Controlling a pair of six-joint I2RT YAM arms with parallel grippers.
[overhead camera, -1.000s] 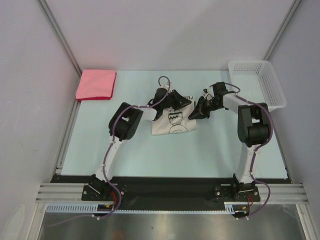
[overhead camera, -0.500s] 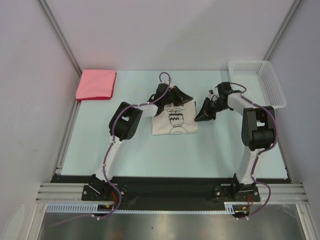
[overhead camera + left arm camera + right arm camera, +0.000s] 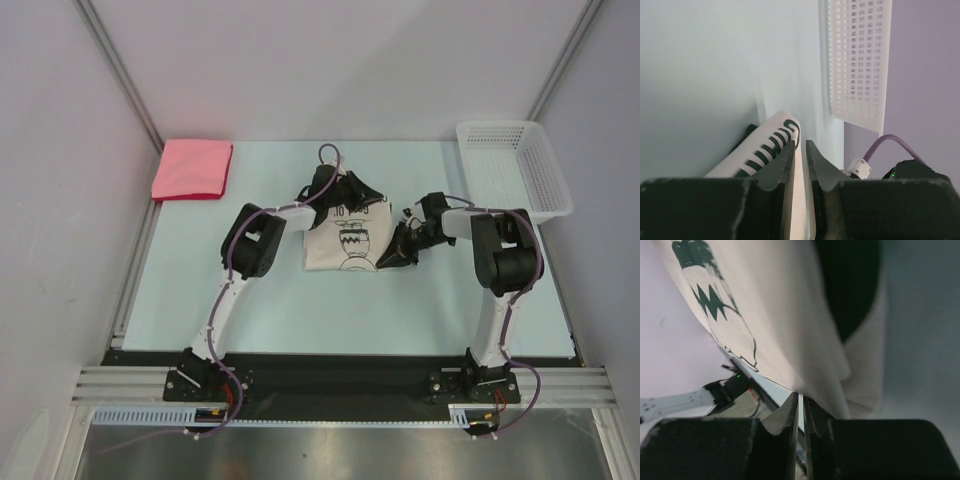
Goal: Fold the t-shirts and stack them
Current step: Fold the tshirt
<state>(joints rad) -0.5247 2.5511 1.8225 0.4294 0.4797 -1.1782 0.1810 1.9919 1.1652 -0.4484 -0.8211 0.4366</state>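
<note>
This is a robot laboratory cell, not a home or a shop. Plain grey panels (image 3: 330, 60) on aluminium posts (image 3: 120, 75) close the pale green table (image 3: 300, 300) on three sides. Two cabled arms, left (image 3: 225, 300) and right (image 3: 500, 300), are bolted to a black base plate (image 3: 340, 375). A white mesh basket (image 3: 545, 175) stands beyond the right tool (image 3: 382, 261). A folded pink-red shirt (image 3: 192, 168) lies well left of the left tool (image 3: 368, 203).

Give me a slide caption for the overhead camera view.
Left gripper and right gripper at the cream cartoon-print shirt; folded pink shirt far left, white basket far right.
</note>
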